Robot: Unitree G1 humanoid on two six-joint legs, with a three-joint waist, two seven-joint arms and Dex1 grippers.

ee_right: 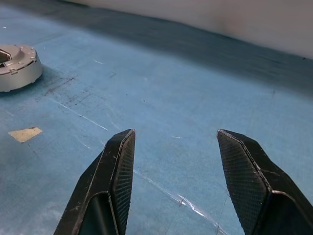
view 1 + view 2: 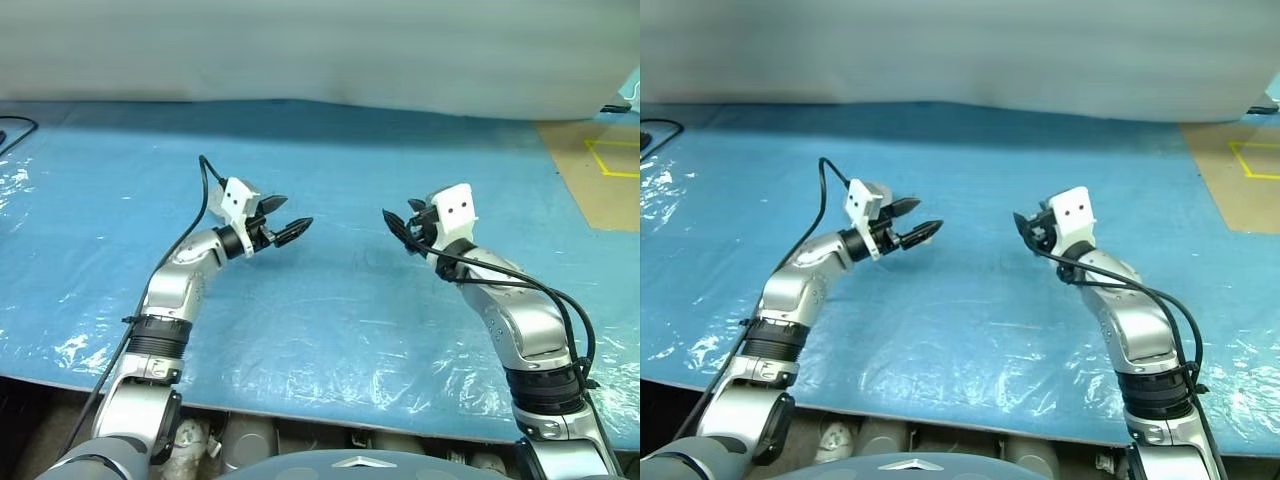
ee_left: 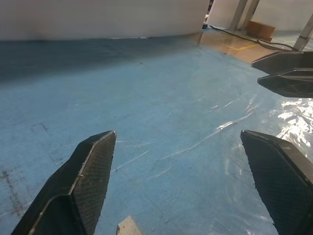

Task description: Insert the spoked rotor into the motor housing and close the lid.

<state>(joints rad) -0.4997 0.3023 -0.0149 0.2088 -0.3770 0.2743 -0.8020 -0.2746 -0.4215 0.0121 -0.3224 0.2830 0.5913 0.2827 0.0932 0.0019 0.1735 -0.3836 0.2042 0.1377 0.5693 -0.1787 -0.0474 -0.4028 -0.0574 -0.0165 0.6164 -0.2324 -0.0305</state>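
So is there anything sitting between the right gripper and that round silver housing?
Nothing visible. Bare blue sheet lies between the open right gripper and the motor housing, which sits off to one side.

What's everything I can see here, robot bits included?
table cover: one, blue plastic sheet, spread under both arms.
motor housing: one, squat silver-grey round can, on the blue sheet, seen from the right wrist.
paper scrap: one, tan, flat on the sheet near the housing.
floor patch: one, brown with yellow tape lines, beyond the sheet on the robot's right.
wall: one, pale, behind the table.
left claw: one, black, open, empty, above the sheet.
right claw: one, black, open, empty, above the sheet.
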